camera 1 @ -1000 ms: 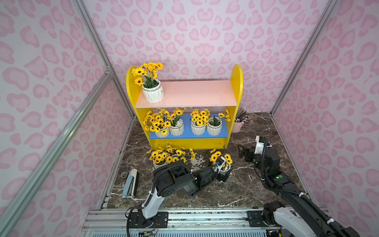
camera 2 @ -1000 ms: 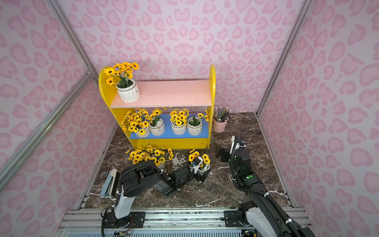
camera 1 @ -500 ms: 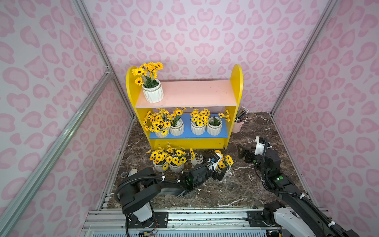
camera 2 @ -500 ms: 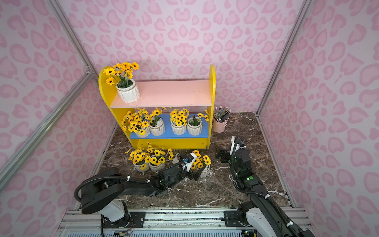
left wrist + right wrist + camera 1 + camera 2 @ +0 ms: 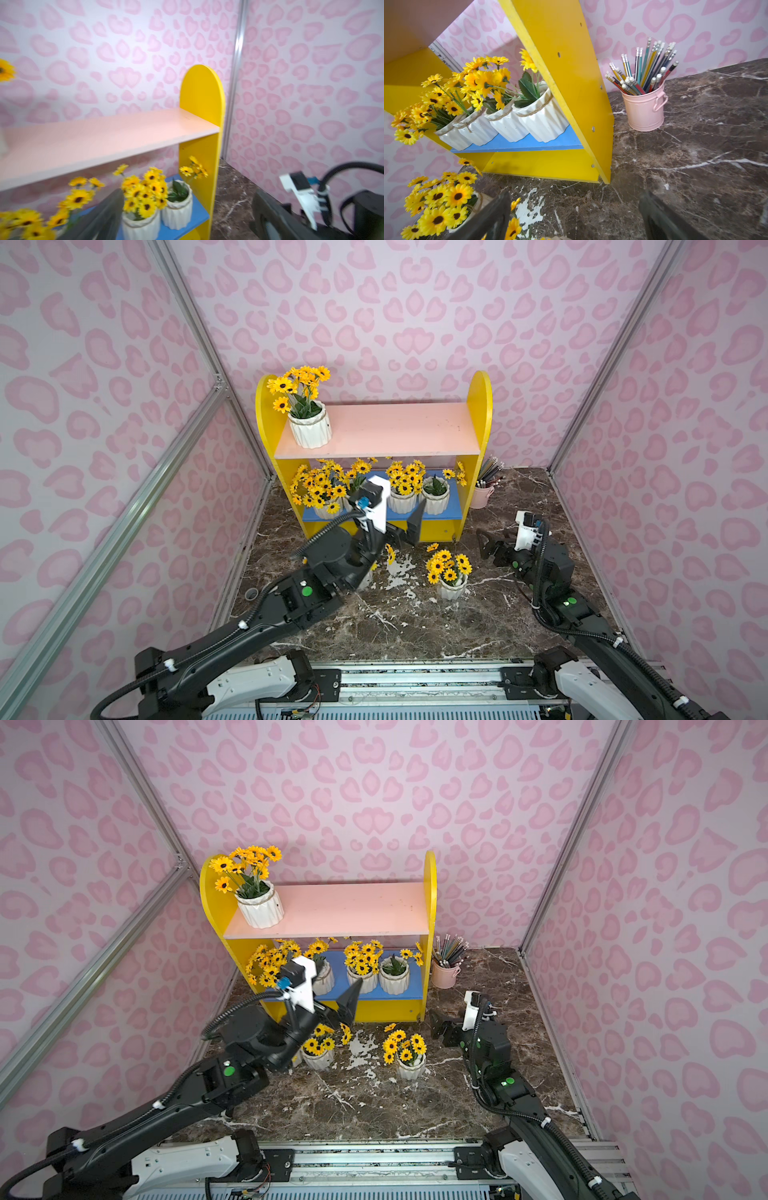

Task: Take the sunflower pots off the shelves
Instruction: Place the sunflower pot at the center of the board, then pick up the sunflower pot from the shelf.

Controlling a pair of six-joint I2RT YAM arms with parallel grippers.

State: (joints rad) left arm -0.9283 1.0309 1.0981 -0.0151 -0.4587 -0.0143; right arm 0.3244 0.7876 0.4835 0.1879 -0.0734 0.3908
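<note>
Sunflower pots [image 5: 310, 429], white ribbed ceramic: five left on the yellow shelves [image 5: 478, 414], at least two on the marble floor [image 5: 415, 626]; left gripper [image 5: 392, 531] and right gripper [image 5: 487, 545] wide, empty.

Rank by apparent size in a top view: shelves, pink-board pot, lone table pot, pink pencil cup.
1. Shelves, largest.
2. Pink-board pot and lone table pot: unranked, the upper one sits nearer the camera.
3. Pink pencil cup, smallest.

Far centre on dark marble tabletop [image 5: 415, 626]: yellow round-sided shelf unit [image 5: 478, 414]. On pale pink upper board [image 5: 395, 431], left end — white ribbed ceramic sunflower pot [image 5: 311, 433]; on blue lower board [image 5: 455, 512], row of four pots [image 5: 506, 124]. Just right, pink cup of pencils [image 5: 484, 497]; nearer, further pots [image 5: 451, 591].
</note>
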